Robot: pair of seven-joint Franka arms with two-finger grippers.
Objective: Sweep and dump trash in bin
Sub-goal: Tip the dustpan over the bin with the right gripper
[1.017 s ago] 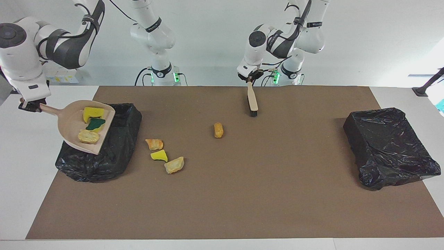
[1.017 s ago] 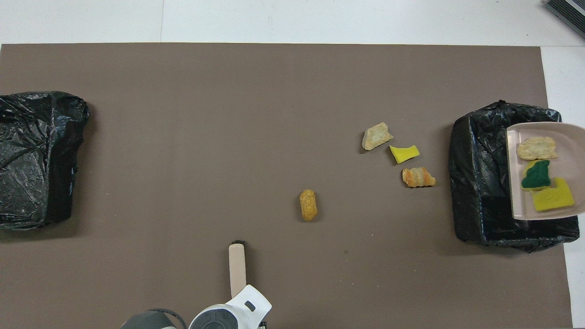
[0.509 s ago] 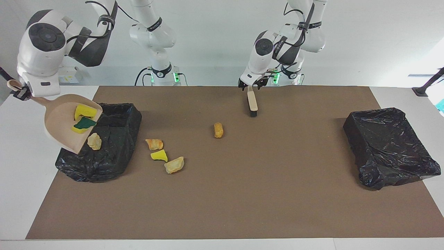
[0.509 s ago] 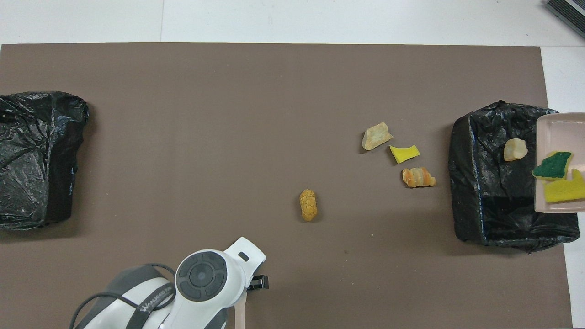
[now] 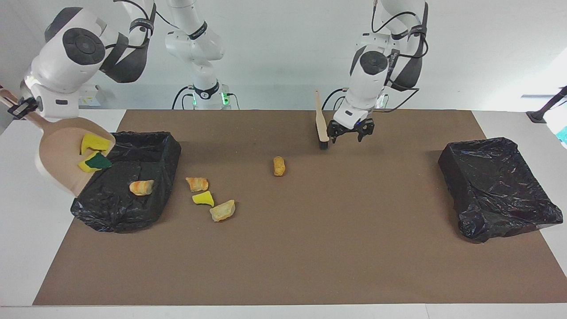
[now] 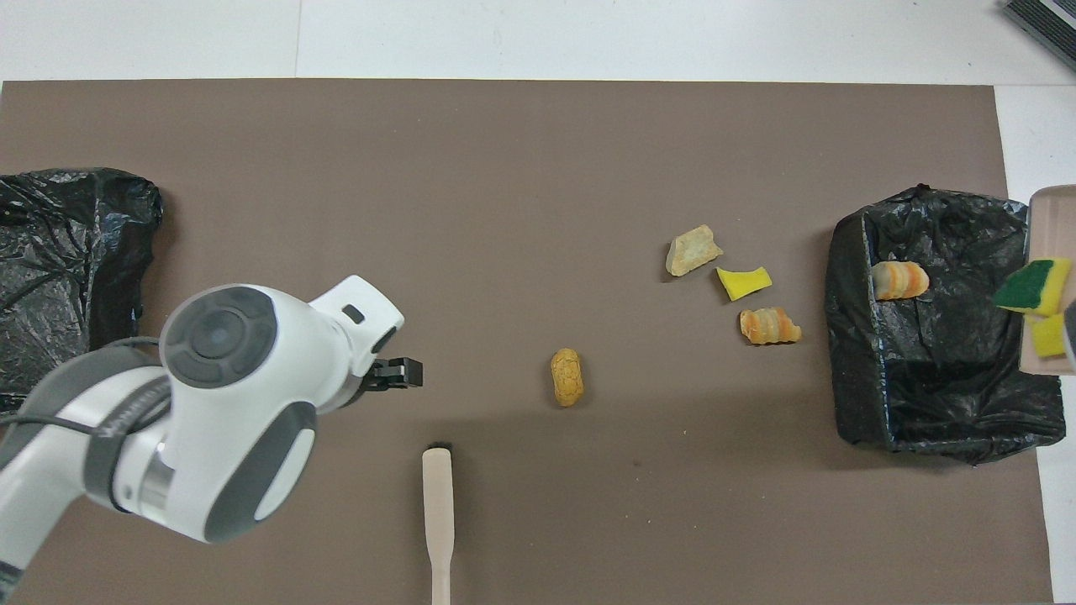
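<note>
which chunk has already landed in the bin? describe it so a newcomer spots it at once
Start at the black-lined bin at the right arm's end of the table, under the tilted dustpan. One chunk lies inside on the liner. It is orange-and-tan striped, and unlike its lookalike on the mat beside the bin, black plastic surrounds it.

Upright brush [image 5: 322,122] just beside left pincer [image 5: 351,133], bare mat [image 5: 345,212] around

Dustpan [image 6: 1042,252] cut off at edge.
</note>
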